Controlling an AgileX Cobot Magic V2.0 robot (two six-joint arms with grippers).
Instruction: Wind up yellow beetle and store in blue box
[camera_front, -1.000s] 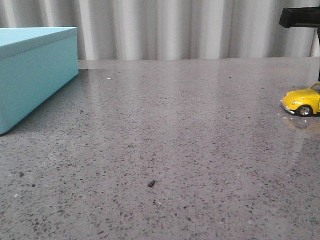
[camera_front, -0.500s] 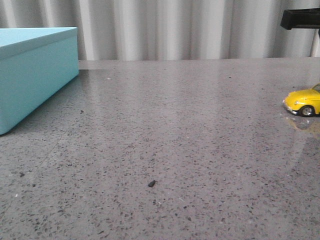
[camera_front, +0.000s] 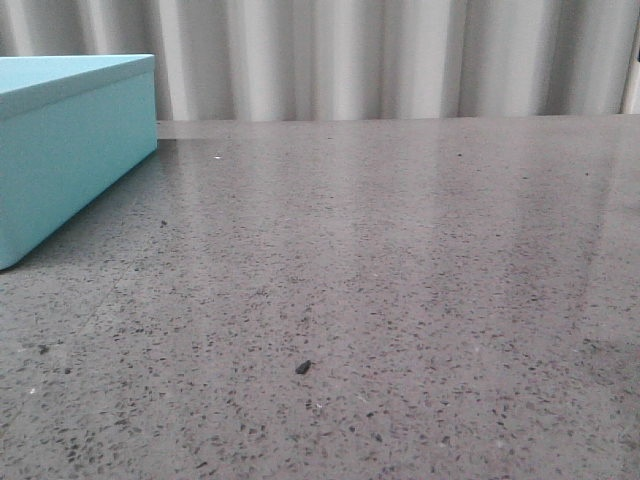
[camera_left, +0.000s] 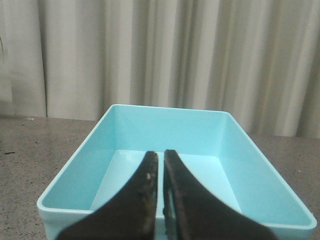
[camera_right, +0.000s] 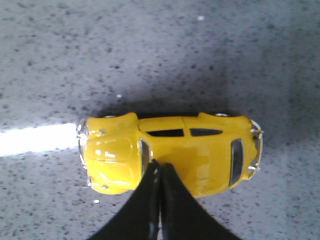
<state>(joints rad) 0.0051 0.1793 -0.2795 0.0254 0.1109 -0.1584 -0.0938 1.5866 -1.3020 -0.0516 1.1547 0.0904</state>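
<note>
The yellow beetle (camera_right: 200, 152) shows only in the right wrist view. It stands on its wheels on the grey table, seen from above. My right gripper (camera_right: 159, 164) is shut, with its tips together over the car's roof by the windscreen; I cannot tell if they touch it. The blue box (camera_front: 70, 140) stands at the far left of the front view. In the left wrist view the box (camera_left: 170, 131) is open and empty. My left gripper (camera_left: 160, 154) is shut and empty, above the box's near rim. Neither gripper shows in the front view.
The grey speckled table (camera_front: 380, 260) runs back to a pleated light curtain (camera_front: 330, 55). A small dark speck (camera_front: 303, 367) lies near the front middle. A bright streak of reflected light (camera_right: 35, 137) lies on the table by the car's nose.
The beetle has moved right along the table and out of the front view. The black arm part at the upper right has also left that view.
</note>
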